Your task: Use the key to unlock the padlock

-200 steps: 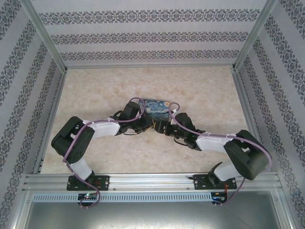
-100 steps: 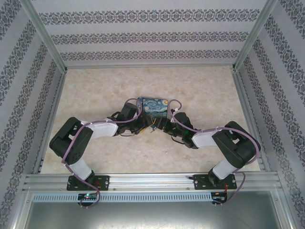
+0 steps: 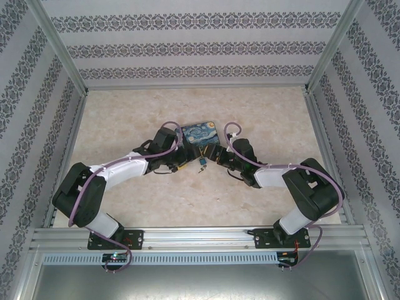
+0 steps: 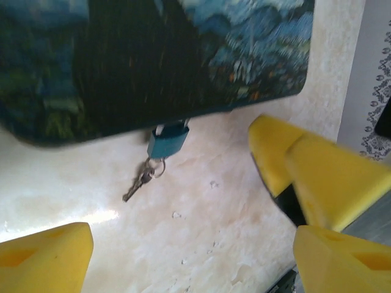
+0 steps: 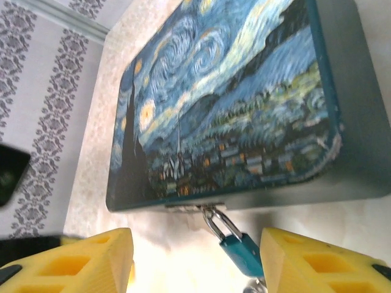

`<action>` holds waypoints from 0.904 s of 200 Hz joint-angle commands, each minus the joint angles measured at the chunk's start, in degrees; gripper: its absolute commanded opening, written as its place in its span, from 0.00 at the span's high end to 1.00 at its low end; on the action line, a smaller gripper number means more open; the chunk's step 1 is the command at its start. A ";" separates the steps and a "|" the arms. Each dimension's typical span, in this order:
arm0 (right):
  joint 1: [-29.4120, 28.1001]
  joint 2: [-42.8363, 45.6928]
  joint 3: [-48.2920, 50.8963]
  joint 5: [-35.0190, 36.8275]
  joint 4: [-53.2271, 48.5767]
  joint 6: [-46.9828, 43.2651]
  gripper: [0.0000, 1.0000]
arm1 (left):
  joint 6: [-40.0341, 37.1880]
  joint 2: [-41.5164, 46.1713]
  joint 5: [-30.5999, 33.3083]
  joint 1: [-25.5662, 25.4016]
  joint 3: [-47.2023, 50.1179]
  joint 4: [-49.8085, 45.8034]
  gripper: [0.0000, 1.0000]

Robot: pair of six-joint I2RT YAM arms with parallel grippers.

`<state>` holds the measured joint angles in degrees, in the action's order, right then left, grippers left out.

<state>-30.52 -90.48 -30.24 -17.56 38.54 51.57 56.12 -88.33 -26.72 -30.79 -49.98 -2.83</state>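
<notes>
The blue padlock (image 4: 168, 141) hangs by its silver shackle (image 5: 215, 223) from the clasp of the night-sky tin (image 3: 199, 133) and rests on the table. The silvery key (image 4: 138, 183) lies on a small ring at the padlock's lower end, with nothing holding it. My left gripper (image 4: 195, 268) is open, set back from lock and key. My right gripper (image 5: 195, 268) is open too, and the padlock (image 5: 243, 253) lies between its yellow fingers, close to the right one (image 5: 324, 262). From above, padlock (image 3: 202, 161) and key sit between the two grippers.
The tin (image 5: 232, 104) lies flat on the marbled table (image 3: 262, 119), just beyond both grippers. The right gripper's yellow fingers (image 4: 317, 177) stand close on the right in the left wrist view. Patterned walls and metal rails (image 3: 69, 144) enclose the table.
My left gripper has opened and drawn back to the left, leaving padlock and key lying free. The tin has slid a little farther away. The right arm has reached out a little.
</notes>
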 commanded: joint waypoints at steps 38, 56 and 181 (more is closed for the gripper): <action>-1.77 -3.12 -0.33 -2.13 -3.69 -9.37 0.45 | -6.15 0.02 2.54 4.70 -7.02 -9.74 0.13; -2.08 -5.11 -1.28 -2.16 -3.92 -10.38 0.45 | -6.28 -0.15 2.44 5.42 -7.73 -10.06 0.12; -2.52 -11.39 -4.51 -4.31 -2.26 -10.66 0.51 | -5.84 -1.82 1.47 6.71 -7.39 -9.21 0.12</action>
<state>-32.14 -100.66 -34.87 -20.69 35.18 41.69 51.16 -89.12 -25.02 -24.62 -56.62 -11.22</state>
